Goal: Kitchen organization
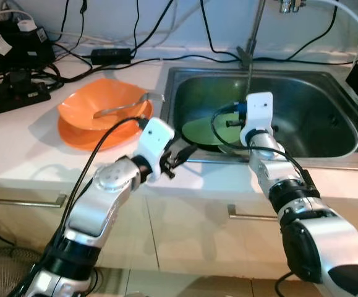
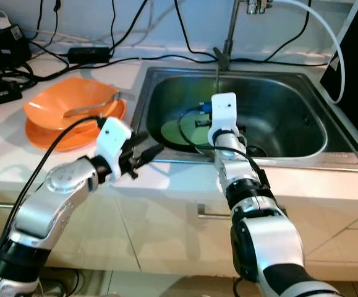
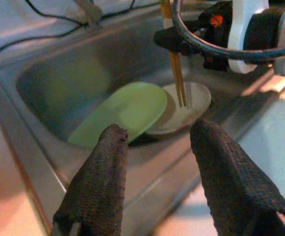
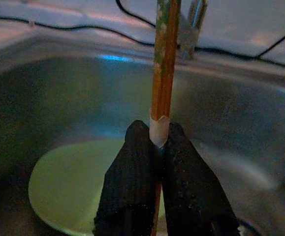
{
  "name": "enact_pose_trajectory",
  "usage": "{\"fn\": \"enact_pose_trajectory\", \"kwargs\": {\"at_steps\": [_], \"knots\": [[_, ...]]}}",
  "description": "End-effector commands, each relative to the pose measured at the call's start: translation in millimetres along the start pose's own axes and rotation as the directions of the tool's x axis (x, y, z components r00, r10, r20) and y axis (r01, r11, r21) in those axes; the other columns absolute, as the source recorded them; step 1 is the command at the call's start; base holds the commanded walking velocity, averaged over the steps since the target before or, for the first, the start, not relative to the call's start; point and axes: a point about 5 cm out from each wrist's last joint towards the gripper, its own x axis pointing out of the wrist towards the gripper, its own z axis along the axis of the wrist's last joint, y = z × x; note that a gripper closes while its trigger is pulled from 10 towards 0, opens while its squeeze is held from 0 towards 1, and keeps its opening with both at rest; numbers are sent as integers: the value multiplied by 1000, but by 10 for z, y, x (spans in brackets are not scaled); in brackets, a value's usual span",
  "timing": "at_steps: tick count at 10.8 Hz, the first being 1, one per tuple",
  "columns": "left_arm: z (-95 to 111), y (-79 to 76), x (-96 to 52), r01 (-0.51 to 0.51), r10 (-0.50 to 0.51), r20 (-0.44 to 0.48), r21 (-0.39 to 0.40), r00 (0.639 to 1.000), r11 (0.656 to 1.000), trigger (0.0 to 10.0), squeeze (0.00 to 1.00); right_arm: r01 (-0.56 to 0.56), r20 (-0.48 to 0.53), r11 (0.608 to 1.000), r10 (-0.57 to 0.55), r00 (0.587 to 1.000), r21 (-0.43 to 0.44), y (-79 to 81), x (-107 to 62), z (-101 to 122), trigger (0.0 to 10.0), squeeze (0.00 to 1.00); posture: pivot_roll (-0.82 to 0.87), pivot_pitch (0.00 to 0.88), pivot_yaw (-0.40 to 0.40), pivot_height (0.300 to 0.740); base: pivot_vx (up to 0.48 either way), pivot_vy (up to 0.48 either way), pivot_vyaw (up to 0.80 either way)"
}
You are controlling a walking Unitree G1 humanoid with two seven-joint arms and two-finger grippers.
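A pair of wooden chopsticks, orange-brown with a greenish speckled top end and a white band, stands nearly upright over the steel sink. The right gripper has its jaws clenched on the pair at the white band, its rough black fingers pressed against both sides. In the left wrist view the thin tips hang just above a small pale round dish on the sink floor. A flat light-green plate lies beside that dish, its edge overlapping it. The sink basin is rectangular with rounded corners and a dull metallic sheen; a slim faucet rises behind it.

The left gripper hovers at the sink's front rim, jaws released and spread apart, holding nothing.

On the white desk left of the sink, an orange plastic bowl sits on an orange plate, a metal fork resting in it. Black cables and power adapters crowd the back; no writing is readable.
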Motion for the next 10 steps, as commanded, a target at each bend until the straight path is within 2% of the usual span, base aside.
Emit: {"fn": "enact_pose_trajectory", "kwargs": {"at_steps": [1,3,5,6,8,9,10], "knots": [[21,-40,-5,25,-24,-15,21,1000,999,10000,0,5,-12,1000,-5,1000,3,4,28,41,10000,0,-19,0,-14,740,0,0,0],[10,-55,-13,35,-34,-38,18,999,999,10000,0,3,-38,1000,-3,999,2,12,32,2,10000,0,-6,0,-23,740,0,0,0],[-21,-56,-20,30,-27,-66,52,997,998,10000,0,9,-57,1000,-9,998,5,8,27,-30,10000,0,-4,0,-23,740,0,0,0],[-15,-71,-22,34,-31,-67,49,997,998,10000,0,12,-63,1000,-11,998,11,2,24,-46,10000,737,-5,0,-23,740,0,0,0],[-16,-77,-22,34,-30,-71,48,997,998,10000,0,14,-76,1000,-13,997,6,7,14,-82,10000,710,-4,0,-24,740,0,0,0],[-15,-82,-24,34,-30,-71,48,997,998,10000,0,10,-76,1000,-10,997,-6,15,12,-87,10000,173,-3,2,-27,740,0,0,0],[-12,-85,-24,32,-29,-71,46,997,998,10000,0,4,-70,1000,-5,998,-14,31,14,-76,10000,0,-4,6,-25,740,0,0,0]]}}
